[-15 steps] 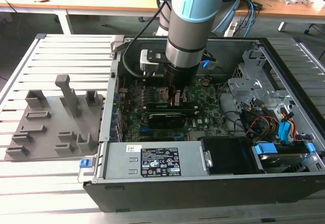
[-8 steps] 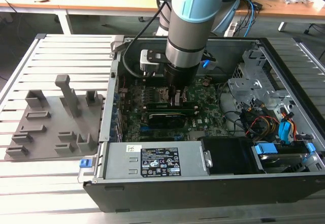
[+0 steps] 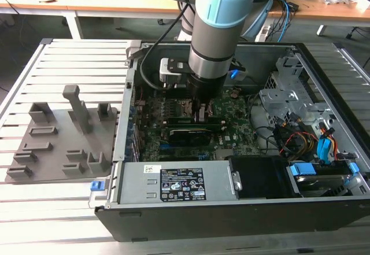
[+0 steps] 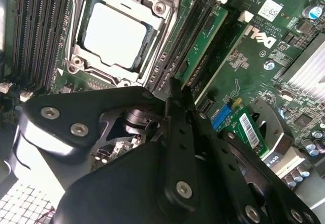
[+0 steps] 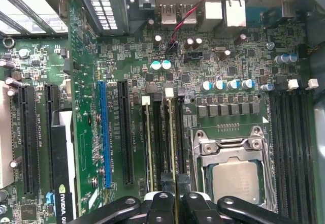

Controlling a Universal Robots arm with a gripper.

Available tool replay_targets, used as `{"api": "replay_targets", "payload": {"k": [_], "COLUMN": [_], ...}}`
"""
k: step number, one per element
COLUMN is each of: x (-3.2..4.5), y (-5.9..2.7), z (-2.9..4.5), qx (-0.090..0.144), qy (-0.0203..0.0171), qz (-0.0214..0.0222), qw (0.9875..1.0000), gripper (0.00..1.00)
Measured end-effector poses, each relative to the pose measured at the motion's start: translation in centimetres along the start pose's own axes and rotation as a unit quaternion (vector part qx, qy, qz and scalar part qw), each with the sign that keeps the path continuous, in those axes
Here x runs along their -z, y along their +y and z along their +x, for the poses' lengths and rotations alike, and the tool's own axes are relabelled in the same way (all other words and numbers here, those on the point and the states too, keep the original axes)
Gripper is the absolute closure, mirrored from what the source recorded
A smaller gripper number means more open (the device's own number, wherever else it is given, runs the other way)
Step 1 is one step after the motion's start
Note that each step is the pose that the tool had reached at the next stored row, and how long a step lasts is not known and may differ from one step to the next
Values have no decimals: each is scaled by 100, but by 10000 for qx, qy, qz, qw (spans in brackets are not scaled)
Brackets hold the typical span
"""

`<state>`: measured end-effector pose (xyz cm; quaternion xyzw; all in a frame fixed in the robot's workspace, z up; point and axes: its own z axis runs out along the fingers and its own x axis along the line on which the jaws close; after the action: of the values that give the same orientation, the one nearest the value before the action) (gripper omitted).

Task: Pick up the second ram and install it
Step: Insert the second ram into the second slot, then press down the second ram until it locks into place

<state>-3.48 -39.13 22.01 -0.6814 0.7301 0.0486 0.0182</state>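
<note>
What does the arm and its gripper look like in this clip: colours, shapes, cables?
The arm is a thick silver-grey tube with light-blue joint caps and a black band at the wrist; a black cable runs along it. The gripper is matte black, built of bolted link plates with silver screw heads and narrow jaws.

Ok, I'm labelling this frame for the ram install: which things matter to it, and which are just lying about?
Job: ram, standing at its slot; claw, shut on it.
Lying about: grey tray; black card; processor.
</note>
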Motion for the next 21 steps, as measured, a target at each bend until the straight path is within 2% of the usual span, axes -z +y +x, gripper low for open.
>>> {"api": "replay_targets", "payload": {"k": [3,4,5,7,8,9,10,21], "x": [-7,-6,60,257,354,411,430,435], "y": [1,0,2,14,20,23,24,6], "z": [0,0,-9,-53,-83,-105,-109,-110], "qx": [-1,-1,0,-2,-4,-6,-5,-6], "qy": [-5,1,4,37,82,139,154,156], "qz": [-3,0,1,3,6,10,11,11], "qw": [10000,10000,10000,10000,10000,9999,9999,9999], "gripper": [85,79,79,79,80,87,89,89]}}
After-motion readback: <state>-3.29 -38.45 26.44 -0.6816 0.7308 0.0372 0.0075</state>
